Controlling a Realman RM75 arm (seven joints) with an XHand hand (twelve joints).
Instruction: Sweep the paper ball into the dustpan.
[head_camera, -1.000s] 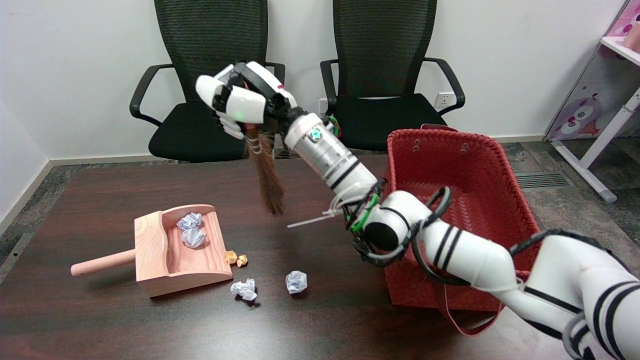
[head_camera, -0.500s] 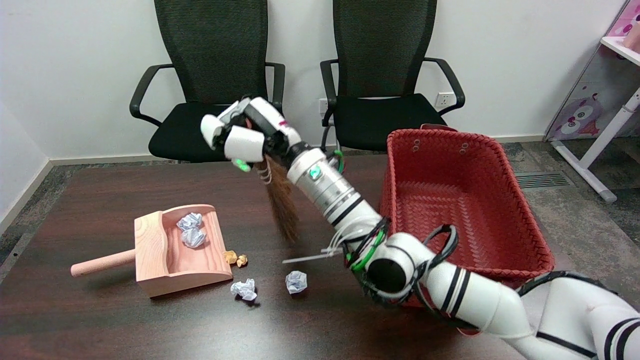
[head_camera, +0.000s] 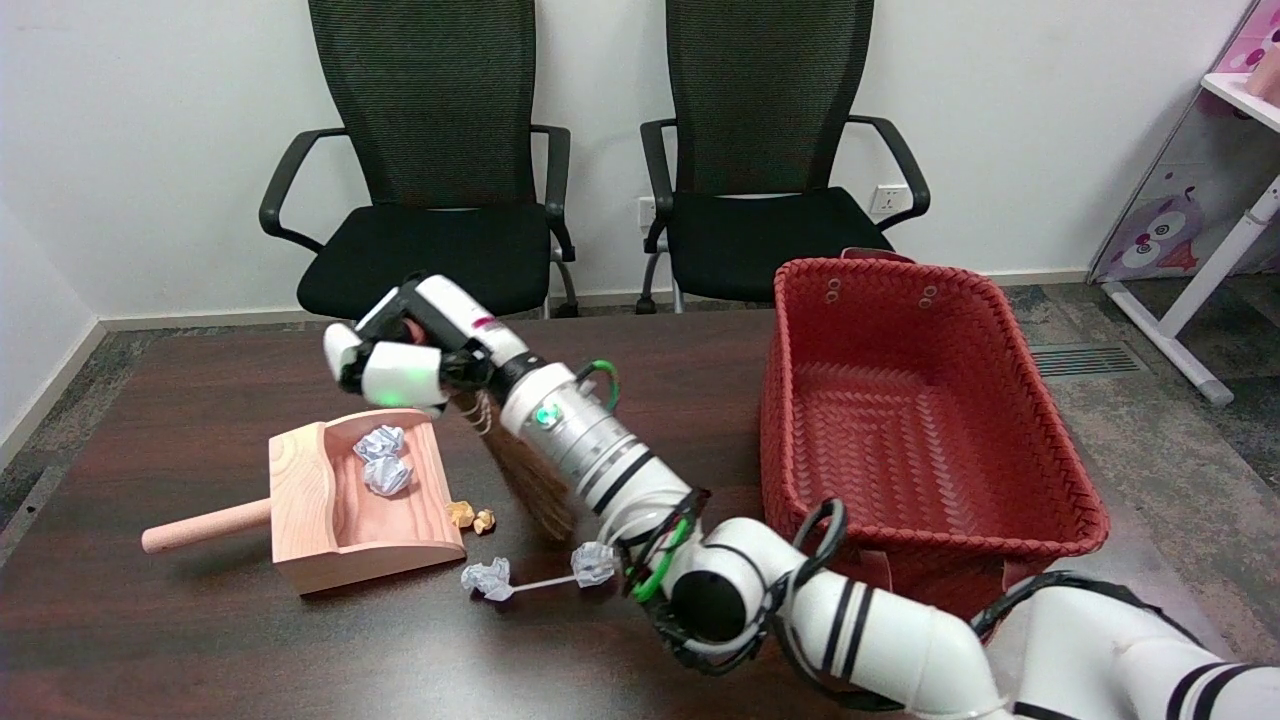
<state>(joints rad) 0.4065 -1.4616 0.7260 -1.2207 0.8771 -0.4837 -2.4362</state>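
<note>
The right hand (head_camera: 395, 372), gripping the small brown bristle broom (head_camera: 528, 488), is dropping toward the desk (head_camera: 150, 640), bristles now at twelve o'clock of the white crumpled paper ball (head_camera: 593, 563), three o'clock of the wooden dustpan (head_camera: 355, 500).

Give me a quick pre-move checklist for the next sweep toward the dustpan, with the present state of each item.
1. Grip on the broom: ok, the right hand holds its top end.
2. Bristles on the table: cannot tell, the tip hangs low near the surface.
3. Dustpan mouth facing the loose balls: ok, its open side faces them.
4. White paper balls and: not ok, both lie outside the dustpan.
5. Small tan scraps: not ok, they lie just outside the dustpan's edge.
6. Red basket: ok, it stands off to the side of the sweep path.
</note>
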